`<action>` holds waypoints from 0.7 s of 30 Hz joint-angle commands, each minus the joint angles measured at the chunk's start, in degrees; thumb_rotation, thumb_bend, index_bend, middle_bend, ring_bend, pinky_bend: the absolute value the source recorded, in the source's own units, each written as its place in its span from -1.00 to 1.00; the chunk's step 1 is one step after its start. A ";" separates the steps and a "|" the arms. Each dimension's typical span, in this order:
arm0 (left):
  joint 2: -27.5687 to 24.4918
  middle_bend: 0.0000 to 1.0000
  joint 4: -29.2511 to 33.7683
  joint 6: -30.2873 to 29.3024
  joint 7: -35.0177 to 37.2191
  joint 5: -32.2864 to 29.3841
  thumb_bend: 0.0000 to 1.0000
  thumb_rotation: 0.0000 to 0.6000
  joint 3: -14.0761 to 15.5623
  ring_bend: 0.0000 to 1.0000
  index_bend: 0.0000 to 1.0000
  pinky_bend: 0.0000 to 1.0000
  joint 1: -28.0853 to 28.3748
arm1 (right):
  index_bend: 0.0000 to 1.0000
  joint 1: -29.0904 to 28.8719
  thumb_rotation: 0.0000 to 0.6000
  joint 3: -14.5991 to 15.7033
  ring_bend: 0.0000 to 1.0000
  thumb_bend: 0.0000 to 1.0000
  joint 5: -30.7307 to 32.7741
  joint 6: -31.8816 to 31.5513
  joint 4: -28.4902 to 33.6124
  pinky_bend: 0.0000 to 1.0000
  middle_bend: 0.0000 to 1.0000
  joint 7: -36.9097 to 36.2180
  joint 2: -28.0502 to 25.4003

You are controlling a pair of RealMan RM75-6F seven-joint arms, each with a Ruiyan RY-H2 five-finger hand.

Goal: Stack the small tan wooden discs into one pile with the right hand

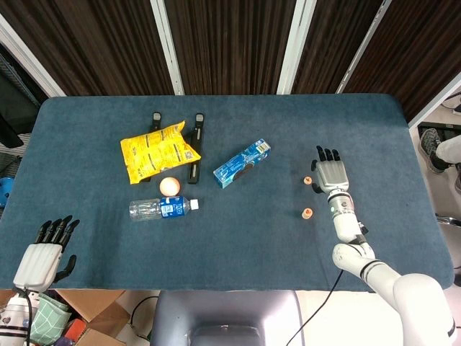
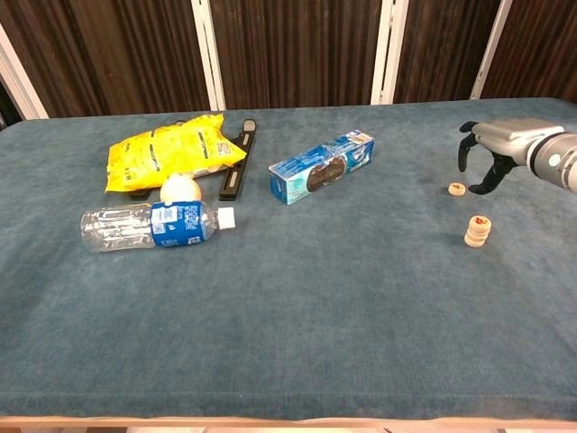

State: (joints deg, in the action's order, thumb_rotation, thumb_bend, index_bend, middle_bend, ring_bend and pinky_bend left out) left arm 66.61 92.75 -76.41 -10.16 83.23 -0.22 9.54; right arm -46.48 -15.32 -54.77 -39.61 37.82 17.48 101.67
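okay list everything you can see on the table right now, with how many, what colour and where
single disc: one, tan, right part of the table, just beside the right hand's fingers
disc pile: one short stack, tan, nearer the robot than the single disc
carton: one, blue, lying mid-table
water bottle: one, clear with blue label, lying on its side, left of centre
ball: one, pale cream, between bottle and bag
snack bag: one, yellow, far left
black bars: two, partly under the bag
table: one, blue-grey cloth
left hand: open, at the near left edge
right hand: open, fingers down over the table, next to the single disc
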 commanded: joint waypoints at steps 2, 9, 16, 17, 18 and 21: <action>0.02 -1.00 -0.04 0.02 -0.06 -0.11 -0.02 1.00 -0.02 -1.00 -1.00 -0.94 0.03 | 0.06 -1.02 1.00 -0.37 -1.00 -0.17 0.27 1.63 -3.03 -0.97 -0.94 0.07 2.16; -0.04 -1.00 0.05 0.13 -0.21 -0.39 -0.02 1.00 -0.03 -1.00 -1.00 -0.94 0.07 | 0.09 -1.65 1.00 -0.73 -1.00 -0.16 -0.45 2.70 -5.53 -0.97 -0.94 -0.87 3.94; -0.13 -1.00 0.18 -0.06 -0.33 -0.48 -0.02 1.00 -0.01 -1.00 -1.00 -0.94 -0.02 | 0.13 -1.82 1.00 -0.95 -1.00 -0.13 -1.21 3.36 -6.62 -0.96 -0.95 -1.60 4.77; -0.14 -1.00 0.20 -0.10 -0.33 -0.45 -0.02 1.00 0.01 -1.00 -1.00 -0.94 -0.02 | 0.13 -1.83 1.00 -0.98 -1.00 -0.12 -1.34 3.43 -6.71 -0.96 -0.95 -1.70 4.85; -0.14 -1.00 0.22 -0.12 -0.31 -0.42 -0.02 1.00 0.01 -1.00 -1.00 -0.94 -0.02 | 0.14 -1.82 1.00 -1.00 -1.00 -0.12 -1.42 3.46 -6.80 -0.96 -0.95 -1.74 4.90; -0.24 -1.00 0.24 -0.25 -0.09 -0.32 -0.02 1.00 0.04 -1.00 -1.00 -0.94 -0.06 | 0.17 -1.77 1.00 -1.20 -1.00 -0.08 -1.56 3.53 -6.99 -0.95 -0.95 -1.79 5.01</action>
State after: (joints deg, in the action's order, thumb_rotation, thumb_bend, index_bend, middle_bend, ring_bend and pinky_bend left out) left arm 66.38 92.99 -76.65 -10.26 82.90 -0.18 9.49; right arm -48.26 -16.51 -56.31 -36.09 30.84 15.68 106.66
